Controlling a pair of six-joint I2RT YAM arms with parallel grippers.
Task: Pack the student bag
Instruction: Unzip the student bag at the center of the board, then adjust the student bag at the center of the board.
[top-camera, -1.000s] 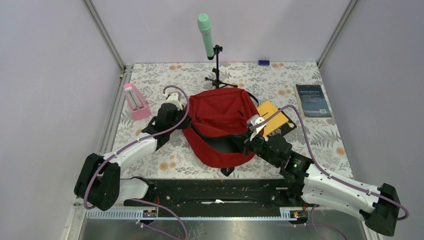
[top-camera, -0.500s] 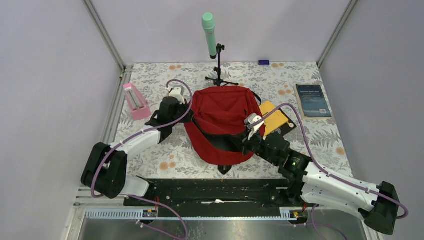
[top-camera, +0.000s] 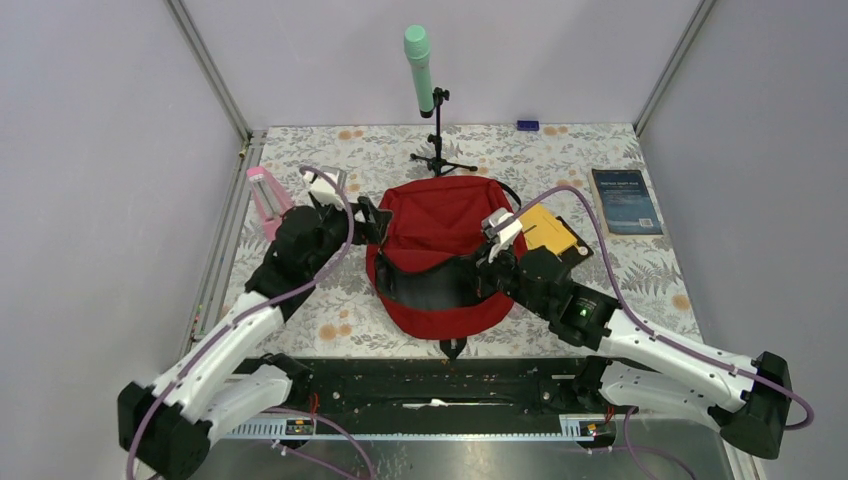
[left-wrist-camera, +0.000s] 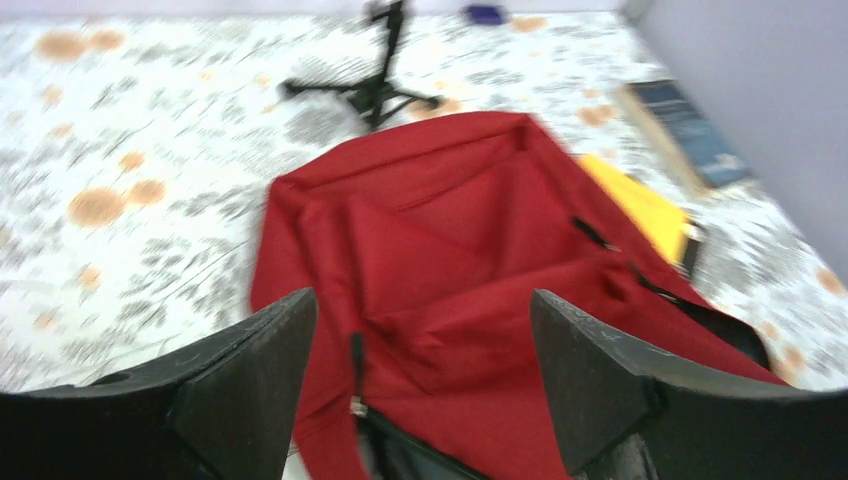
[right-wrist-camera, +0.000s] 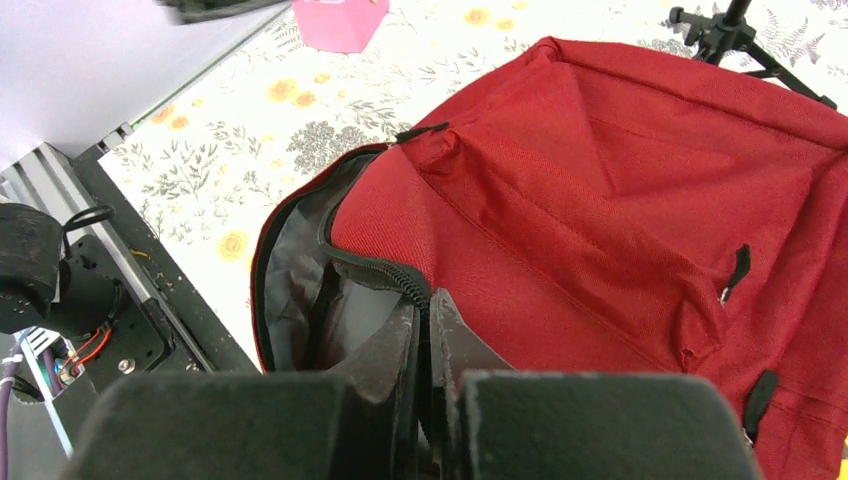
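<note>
1. Top external view: the student bag (top-camera: 440, 250) lies in the middle of the table (top-camera: 340, 315) between the two arms. Its zipped mouth faces the near edge and gapes partly, showing dark grey lining.
2. The right gripper (right-wrist-camera: 428, 305) has its jaws pinched tight on the bag's zipper edge — plain in the right wrist view — and holds that lip up.
3. The left gripper (left-wrist-camera: 422, 300) hovers over the bag's left flank, jaws spread wide with nothing between them.
4. Judged step: propping the mouth open so an item can go in. Whether anything is inside yet cannot be told.
5. To do it well, hold the right pinch firm and lift upward rather than sideways. That way the mouth widens without dragging the bag over the yellow book (top-camera: 548, 230) just beside it.
6. The free left arm should rise clear of the fabric before reaching for the pink holder (top-camera: 262, 188) nearby — a snagged strap would likely pull the mouth shut.
</note>
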